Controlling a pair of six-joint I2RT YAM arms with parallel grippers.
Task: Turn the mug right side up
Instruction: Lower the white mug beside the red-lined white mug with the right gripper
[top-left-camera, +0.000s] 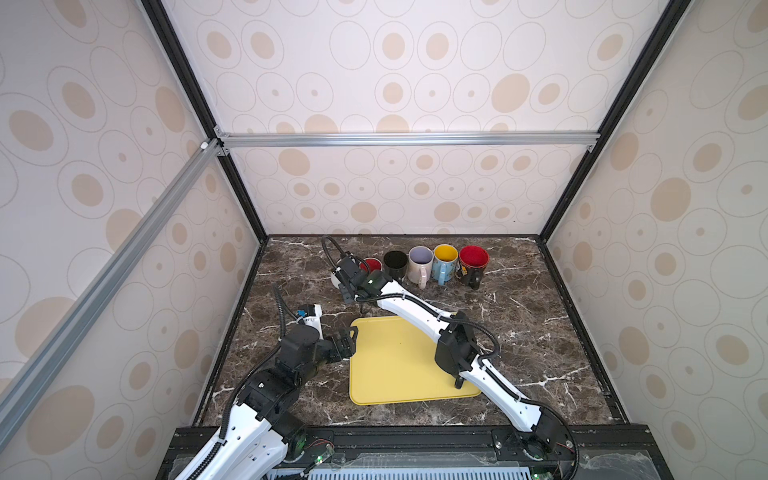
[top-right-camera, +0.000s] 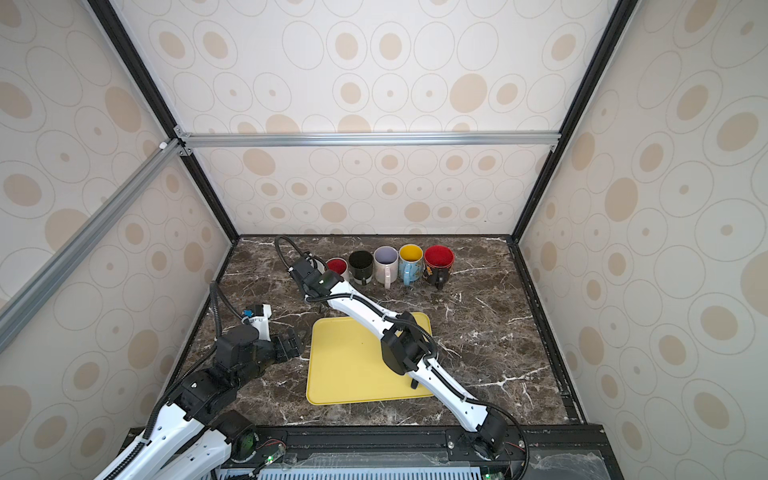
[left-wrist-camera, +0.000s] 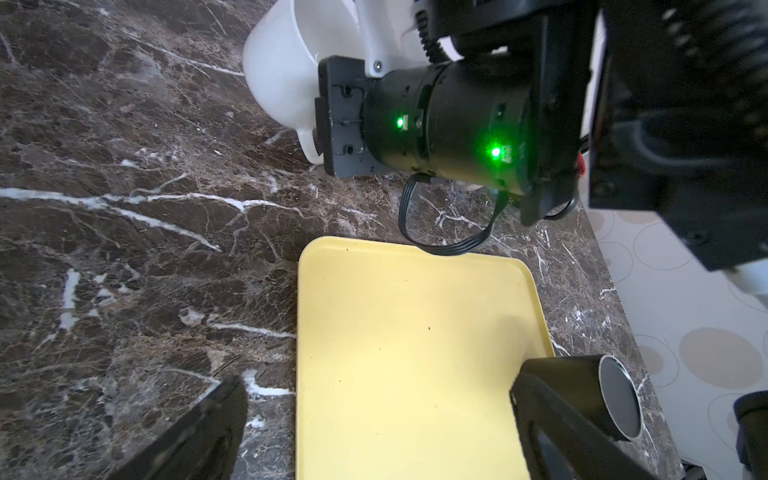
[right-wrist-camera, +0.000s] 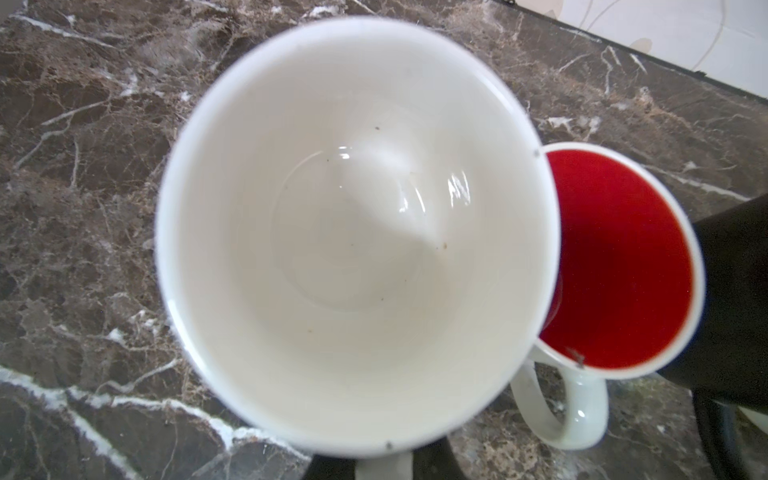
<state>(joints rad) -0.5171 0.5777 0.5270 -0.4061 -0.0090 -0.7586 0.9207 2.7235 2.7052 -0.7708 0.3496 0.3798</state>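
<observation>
- The left hand (top-left-camera: 350, 341) is waiting with its jaws wide apart and gripping nothing, by the left edge of the yellow tray (top-left-camera: 395, 374), taking no part in this step.
- The white mug (right-wrist-camera: 357, 232) is sitting at the far left of the worktop (top-left-camera: 540, 332), at the left end of the row. Its mouth is facing the right wrist camera, so it is looking upright or nearly so.
- The right hand (right-wrist-camera: 382, 465) is reaching across the middle and pinching the mug's handle (right-wrist-camera: 384, 471) with its jaws closed tight on it.
- A red-lined mug (right-wrist-camera: 619, 257) is standing just beside the white one, their rims overlapping in the right wrist view. The other mugs (top-left-camera: 420, 261) are lining up to its right, all mouth up.
- The turning itself is probably finishing, and the step in hand is setting the mug down. Whether its base is touching the worktop, I cannot tell.
- The next move is calling for a level lowering until the base is sitting flat, then opening the jaws and drawing back along the handle's line, without nudging the red-lined neighbour.
</observation>
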